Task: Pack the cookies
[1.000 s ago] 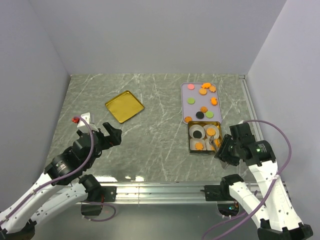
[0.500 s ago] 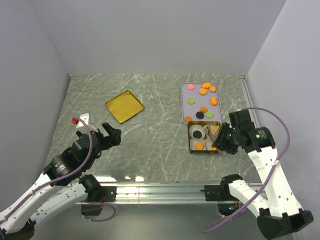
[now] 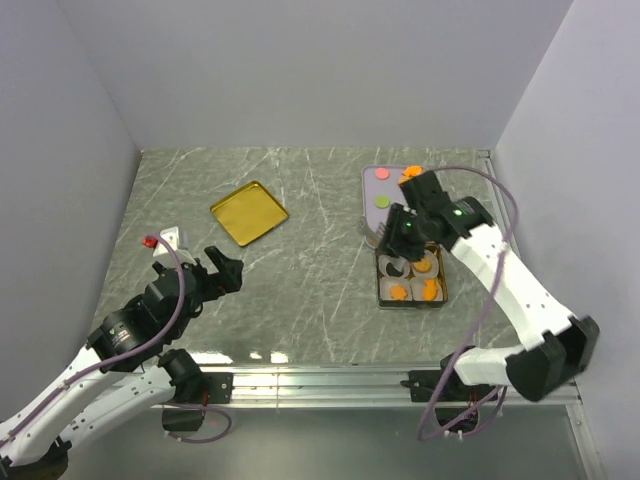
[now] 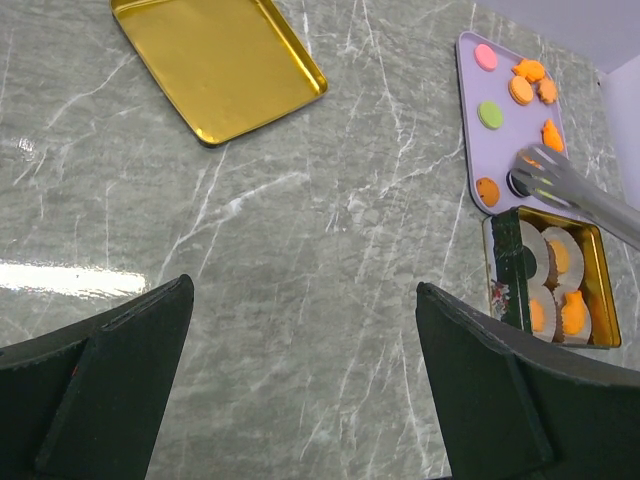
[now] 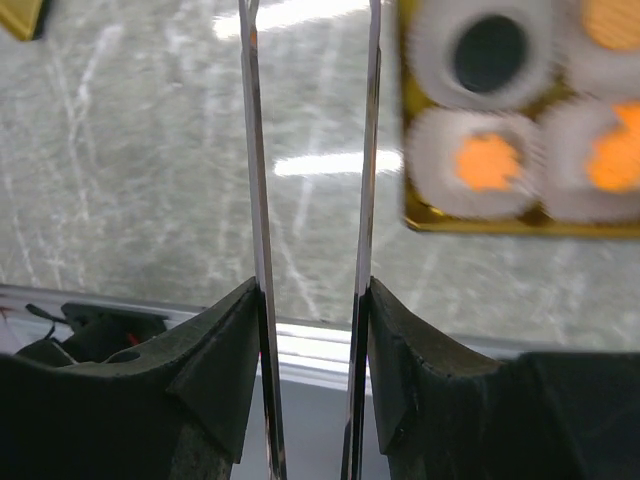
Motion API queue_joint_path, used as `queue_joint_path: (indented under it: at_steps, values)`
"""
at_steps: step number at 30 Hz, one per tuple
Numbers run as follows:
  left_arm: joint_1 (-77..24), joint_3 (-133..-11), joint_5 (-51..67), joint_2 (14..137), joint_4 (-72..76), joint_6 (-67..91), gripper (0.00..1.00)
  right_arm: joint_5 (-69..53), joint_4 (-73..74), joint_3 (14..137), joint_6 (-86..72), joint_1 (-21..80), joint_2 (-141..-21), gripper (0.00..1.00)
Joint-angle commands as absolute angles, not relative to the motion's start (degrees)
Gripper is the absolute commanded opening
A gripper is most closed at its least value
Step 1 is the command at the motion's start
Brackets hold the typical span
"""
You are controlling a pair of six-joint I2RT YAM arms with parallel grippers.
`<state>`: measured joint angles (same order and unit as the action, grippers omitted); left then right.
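The cookies lie on a lilac tray (image 3: 370,185): a pink one (image 3: 382,173), a green one (image 3: 381,201) and orange ones (image 3: 410,172). The left wrist view shows the tray (image 4: 466,120) and an orange cookie (image 4: 487,190). A gold tin (image 3: 381,285) holds paper cups with orange cookies (image 3: 398,292) and a black one (image 5: 490,52). My right gripper (image 3: 400,233) is shut on metal tongs (image 5: 256,150), over the tray's near end. The tong tips (image 4: 535,175) are in the air over its near left corner. My left gripper (image 3: 225,268) is open and empty above the table.
A gold lid (image 3: 248,211) lies upside down at the middle left, also in the left wrist view (image 4: 220,65). A small red and white object (image 3: 163,238) sits by the left wall. The tin (image 4: 600,300) is just in front of the tray.
My right arm has swung from the tin's near right corner up and left, over the tin to the tray's near end, carrying the tongs. The left arm has not moved.
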<state>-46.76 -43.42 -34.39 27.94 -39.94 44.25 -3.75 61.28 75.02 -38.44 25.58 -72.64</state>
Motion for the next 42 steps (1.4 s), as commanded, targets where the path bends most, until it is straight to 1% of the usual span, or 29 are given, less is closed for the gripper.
queue_joint_path:
  at_steps: [1,5,6,12,18,22,26,34,37,39,41,42]
  values:
    - [-47.2,-45.5,-35.3,27.7,-39.0,44.4,0.99,-1.9,54.4,79.9,-41.0,28.4,-79.0,0.50]
    - [-47.3,-45.5,-35.3,28.2,-39.1,44.5,0.99,-1.9,50.5,83.7,-41.7,29.1,-88.3,0.49]
    - [-47.4,-45.5,-35.2,28.1,-39.2,44.4,0.99,-1.4,50.0,86.3,-41.5,29.4,-92.0,0.48]
    - [-48.1,-45.2,-34.7,28.4,-38.6,44.0,1.00,1.5,51.6,97.9,-39.6,31.2,-105.3,0.48]
    - [-49.0,-44.7,-37.1,28.7,-39.0,44.8,0.99,1.6,51.5,103.0,-39.6,31.7,-113.5,0.48]
    - [-49.3,-44.9,-37.4,29.4,-39.6,45.4,0.99,0.8,50.5,102.4,-39.6,32.5,-116.3,0.50]
    - [-49.3,-44.5,-36.4,30.4,-38.6,44.3,0.99,1.0,50.8,101.1,-39.9,33.7,-119.0,0.55]
    - [-49.4,-43.2,-35.2,31.3,-36.5,42.8,0.99,0.4,49.7,100.1,-39.0,33.8,-123.0,0.61]
    - [-49.3,-42.7,-35.8,31.6,-36.0,43.2,0.99,0.2,49.8,100.1,-38.5,33.8,-123.8,0.66]
    - [-49.3,-42.6,-36.7,31.9,-36.1,43.5,0.99,0.2,49.5,99.6,-38.1,33.8,-123.9,0.73]
    - [-49.3,-42.6,-37.3,32.4,-36.6,43.9,0.99,0.2,49.3,99.5,-38.1,33.8,-123.8,0.93]
    - [-49.3,-42.7,-38.0,32.5,-36.7,44.0,0.99,0.3,49.3,99.5,-37.9,33.8,-123.9,0.94]
